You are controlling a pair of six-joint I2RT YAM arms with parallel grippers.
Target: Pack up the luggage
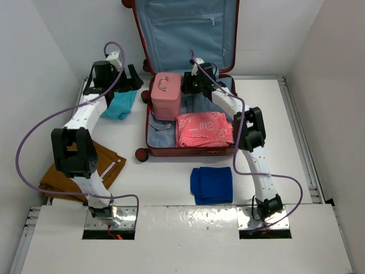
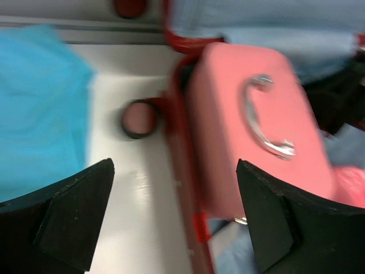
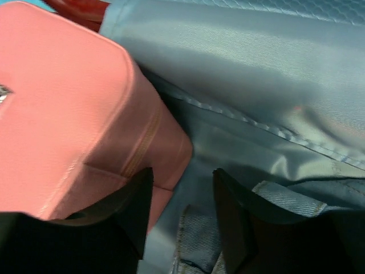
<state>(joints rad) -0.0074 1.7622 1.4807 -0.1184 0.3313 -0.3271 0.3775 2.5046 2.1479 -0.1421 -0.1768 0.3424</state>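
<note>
I see my left gripper (image 2: 175,171) spread wide at upper left beside the luggage (image 1: 188,34), and my right gripper (image 3: 181,188) narrowly parted, empty, beside the pink case (image 1: 166,96).

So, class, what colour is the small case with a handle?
The case is pink, clearest in the top view.

Suitcase (image 1: 182,40): dark red shell, light blue-grey lining. Case (image 1: 166,96): plain pink, silver handle (image 2: 253,121). Pink cloth (image 1: 204,129): coral pink with a faint paler print. Blue cloth (image 1: 212,185) near the near edge: solid royal blue. Teal cloth (image 1: 121,105) toward the far-left corner: plain turquoise. Garment (image 1: 51,178) at the left edge: ochre brown. Counter (image 1: 274,114): white. Cables (image 1: 23,142): purple.
</note>
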